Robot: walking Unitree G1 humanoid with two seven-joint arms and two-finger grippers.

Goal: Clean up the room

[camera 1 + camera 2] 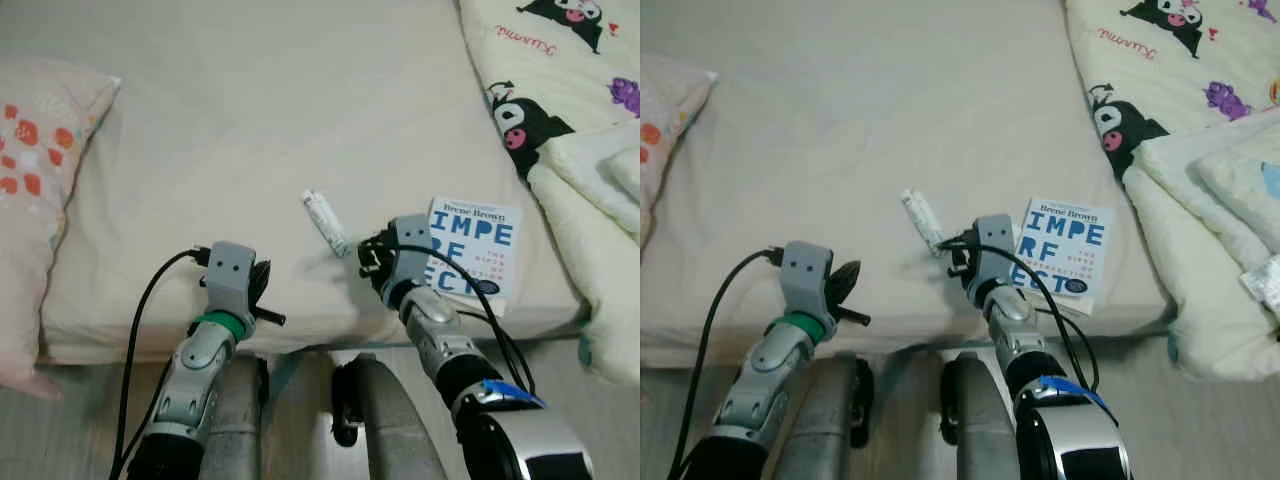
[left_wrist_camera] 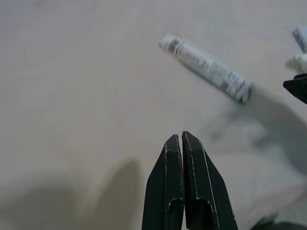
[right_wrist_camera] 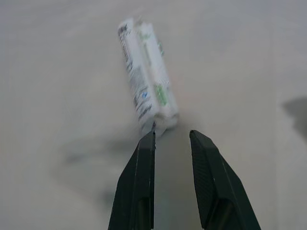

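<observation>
On the bed (image 1: 250, 120), a white tube (image 1: 326, 222) is lined up by the parted right gripper (image 3: 171, 139); nothing is grasped. Left gripper (image 2: 182, 143) is clenched, empty; the book (image 1: 478, 255) is left too.

On the bed (image 1: 250, 120), tube (image 1: 326, 222) lies left of book (image 1: 478, 255).

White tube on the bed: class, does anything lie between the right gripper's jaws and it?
Nothing visible does. The right gripper, jaws slightly apart, sits right at the near end of the white tube on bare bed sheet. The book lies off to its right side.
</observation>
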